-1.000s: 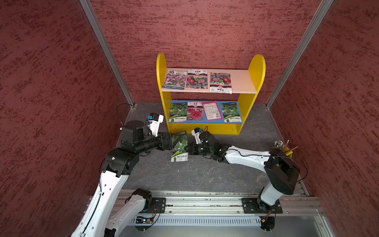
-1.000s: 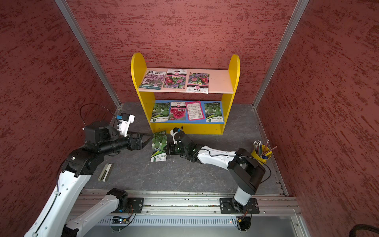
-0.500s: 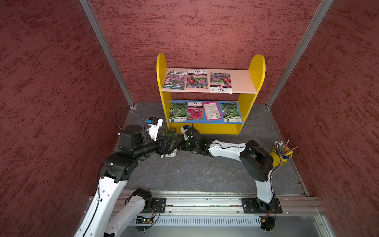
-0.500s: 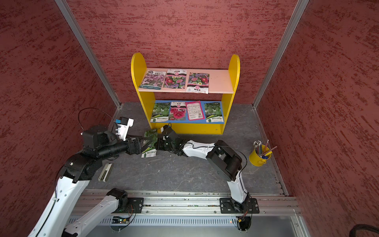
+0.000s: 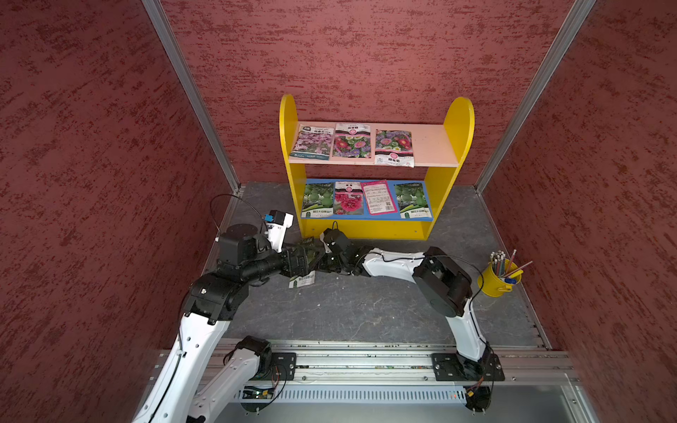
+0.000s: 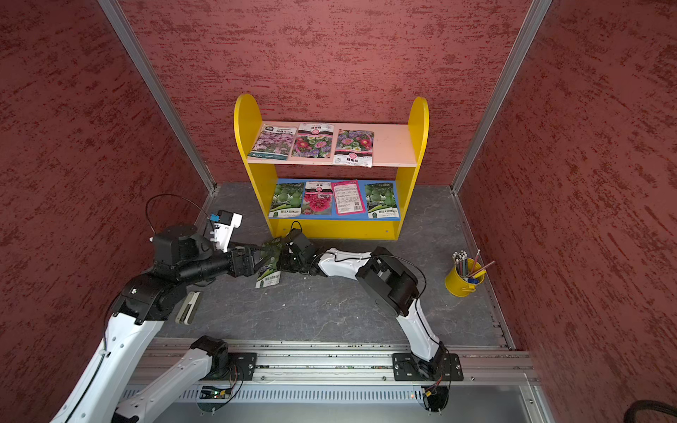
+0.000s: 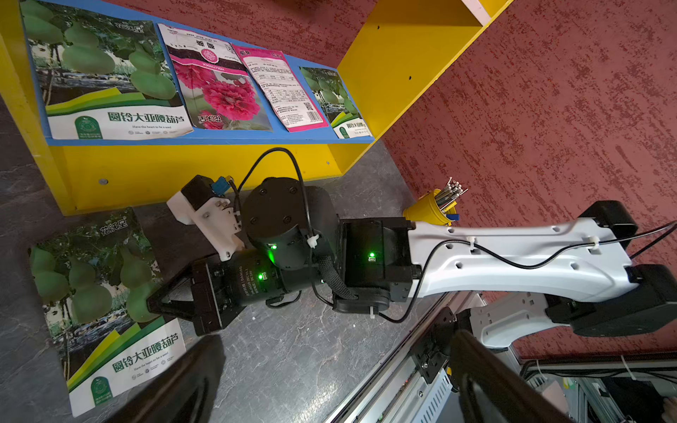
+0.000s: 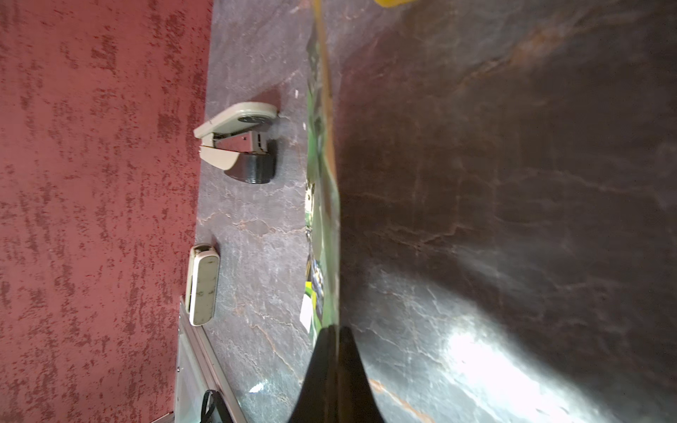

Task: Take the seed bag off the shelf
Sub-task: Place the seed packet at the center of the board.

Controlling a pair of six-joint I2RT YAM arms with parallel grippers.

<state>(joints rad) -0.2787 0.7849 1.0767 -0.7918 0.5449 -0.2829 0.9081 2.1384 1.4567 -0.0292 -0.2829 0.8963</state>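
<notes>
Seed bag (image 7: 99,293), green and printed with gourds, is off the shelf (image 5: 366,229), upright just in front of its base. Right gripper (image 8: 331,329) is pinched closed on its edge; left gripper (image 6: 254,258) faces it with jaws spread wide.

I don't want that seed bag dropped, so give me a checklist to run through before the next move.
1. The seed bag is off the shelf: ok, it is in front of it.
2. The right gripper is shut on the bag: ok.
3. The left gripper is open: ok, jaws wide.
4. The bag is inside the left jaws' gap: not ok, the left wrist view shows it off to one side.
5. The bag's lower edge is clear of the floor: cannot tell.
</notes>
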